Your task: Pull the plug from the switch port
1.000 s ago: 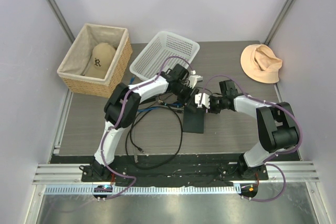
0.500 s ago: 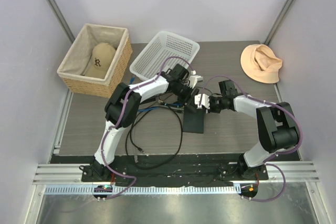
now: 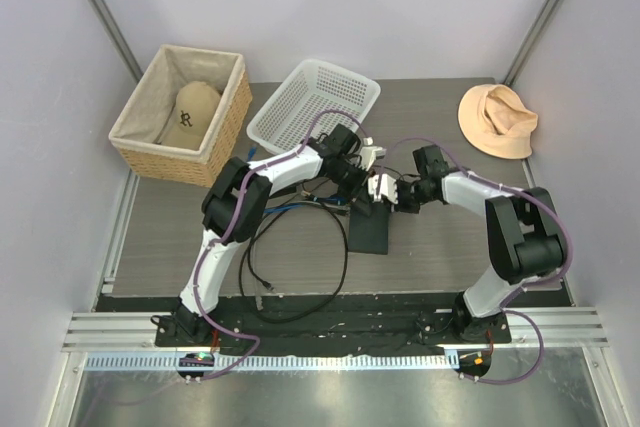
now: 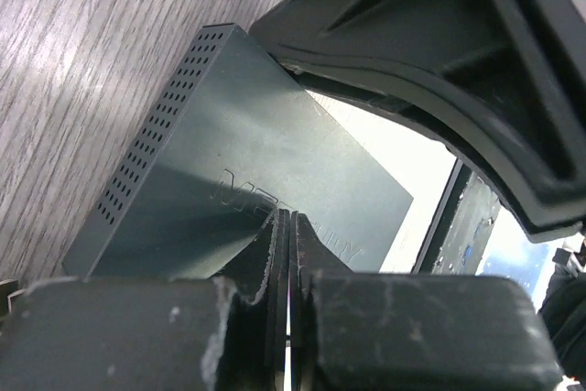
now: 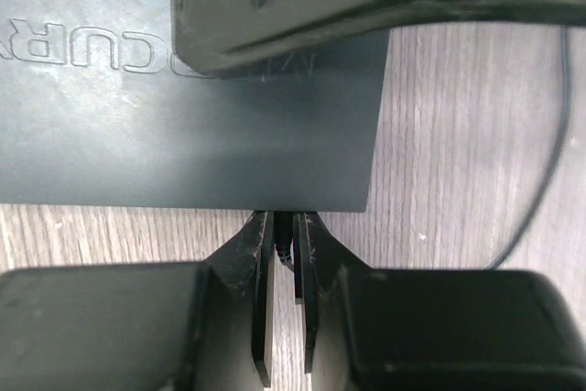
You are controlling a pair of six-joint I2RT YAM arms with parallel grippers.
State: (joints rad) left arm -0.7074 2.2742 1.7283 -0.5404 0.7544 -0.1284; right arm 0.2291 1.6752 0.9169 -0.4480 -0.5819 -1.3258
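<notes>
Closely, matte-black embossed switch (image 4: 197, 171), perforated edge, left end effector (image 4: 289, 249), right end effector (image 5: 284, 243) both pressed together.

Bright, even light fills the top view; shadows are soft. Wrist views blur up close; glare sheens the switch (image 4: 211, 162) beyond the left end effector (image 4: 286, 224).

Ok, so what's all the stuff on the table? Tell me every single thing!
wicker basket: one, brown with pale liner, far left
cap: one, tan, inside the wicker basket
plastic basket: one, white, far middle
sun hat: one, peach, far right
flat box: one, black, centre
cables: several, mostly black, looped left of the flat box
left gripper: one, black, shut, over the flat box
right gripper: one, black, shut, at the flat box's edge
</notes>
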